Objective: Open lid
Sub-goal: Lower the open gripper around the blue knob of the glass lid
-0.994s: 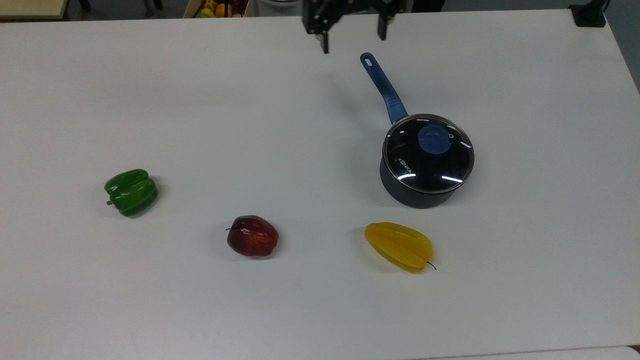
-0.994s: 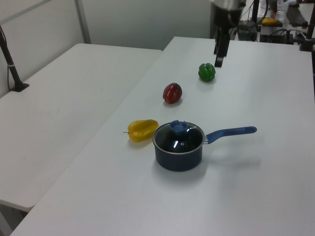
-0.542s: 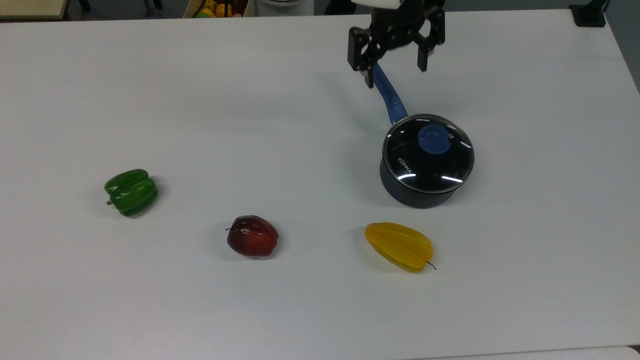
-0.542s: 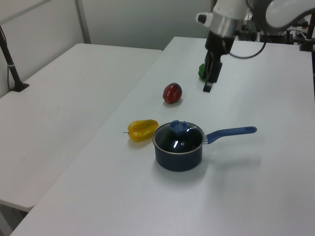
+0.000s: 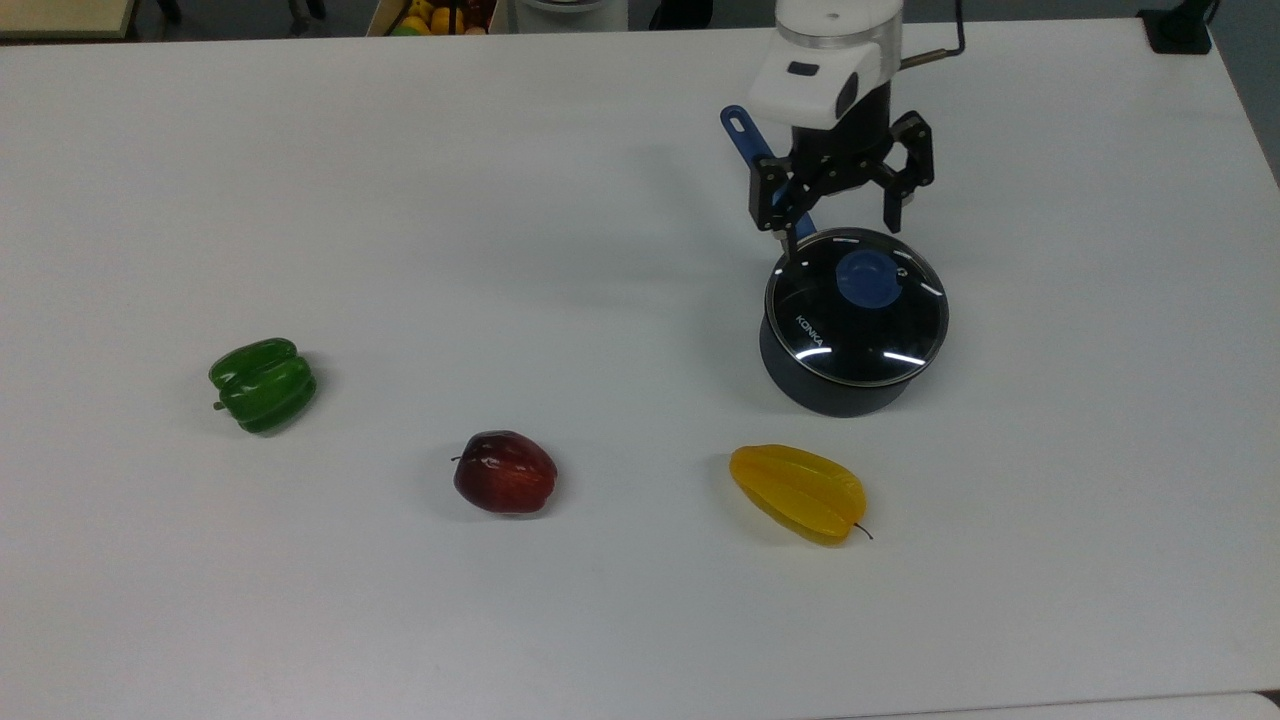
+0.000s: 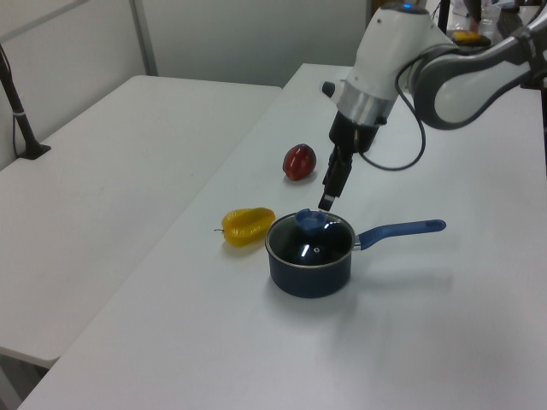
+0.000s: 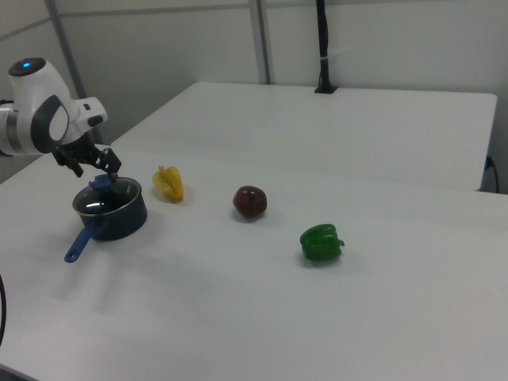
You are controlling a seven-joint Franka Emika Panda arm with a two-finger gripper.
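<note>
The lid is a round glass disc with a blue knob and sits flat on a dark saucepan at the top view's right of centre. The pan's blue handle points toward the left view's right. My gripper is open, fingers pointing down. It hangs just above the lid's far rim where the handle joins the pan, close to the knob and touching nothing. In the left view the gripper hovers a little above the knob. In the right view its fingers straddle the space over the knob.
A yellow starfruit lies just in front of the pan in the top view. A red apple and a green pepper lie further to the top view's left. All rest on a white table.
The gripper has travelled from the top view's upper edge down and to the right, dropping lower until it is over the lid's far rim. It stays open. Pan and fruit have not moved.
</note>
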